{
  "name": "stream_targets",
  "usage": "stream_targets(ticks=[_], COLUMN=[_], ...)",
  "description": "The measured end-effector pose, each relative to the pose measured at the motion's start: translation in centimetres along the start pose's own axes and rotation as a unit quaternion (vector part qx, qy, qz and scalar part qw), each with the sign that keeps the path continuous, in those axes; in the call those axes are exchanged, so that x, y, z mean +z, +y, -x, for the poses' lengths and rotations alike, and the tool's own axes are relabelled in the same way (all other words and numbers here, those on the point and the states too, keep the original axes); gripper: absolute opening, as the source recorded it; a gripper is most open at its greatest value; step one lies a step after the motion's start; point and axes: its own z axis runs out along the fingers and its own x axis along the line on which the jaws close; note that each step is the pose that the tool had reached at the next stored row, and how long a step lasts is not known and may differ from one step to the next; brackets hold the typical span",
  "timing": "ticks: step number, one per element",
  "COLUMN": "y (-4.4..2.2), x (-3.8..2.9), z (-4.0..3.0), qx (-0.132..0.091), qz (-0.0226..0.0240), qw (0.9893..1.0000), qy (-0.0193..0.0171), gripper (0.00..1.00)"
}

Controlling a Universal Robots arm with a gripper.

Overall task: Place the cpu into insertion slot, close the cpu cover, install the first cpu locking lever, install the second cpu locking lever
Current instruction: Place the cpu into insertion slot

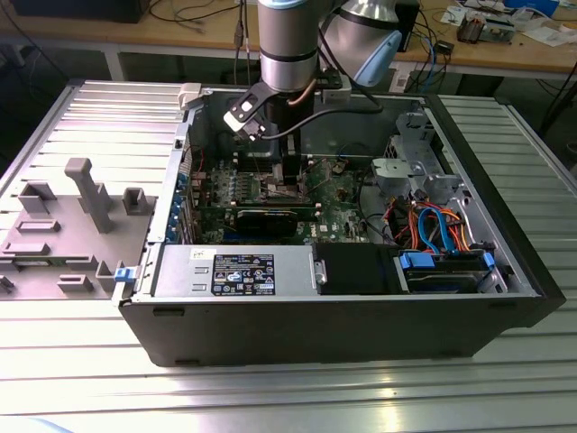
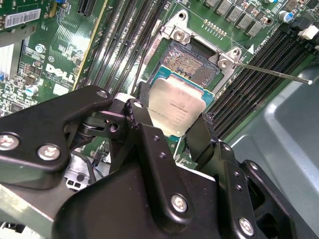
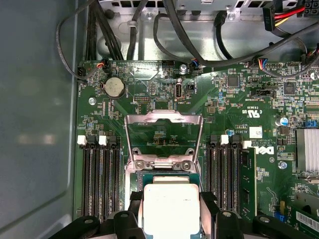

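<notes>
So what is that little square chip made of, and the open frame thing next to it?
The cpu looks like metal on top: a dull, brushed silver plate that catches soft light. Its greenish rim is probably circuit board. The cpu cover seems to be thin stamped steel, bare and shinier, since its edges glint. This is judged only from how they look.

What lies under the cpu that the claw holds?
The insertion slot: part of its pin grid shows past the cpu in the second wrist view; the rest is covered by it.
</notes>
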Motion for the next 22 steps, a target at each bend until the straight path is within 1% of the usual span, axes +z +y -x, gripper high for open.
stream_targets(ticks=[11,14,19,22], y=[-0.05,-0.18,-0.50,-0.76], x=[0.14,0.64,1.77,2.21], z=[-0.01,0.00,-0.02,-0.03], qx=[0.000,0.000,0.000,0.000], qz=[0.0001,0.0000,0.0000,0.0002], qw=[1.0000,1.0000,1.0000,1.0000], qy=[0.0002,0.0002,0.0001,0.0001], gripper=[0.54,0.54,0.54,0.54])
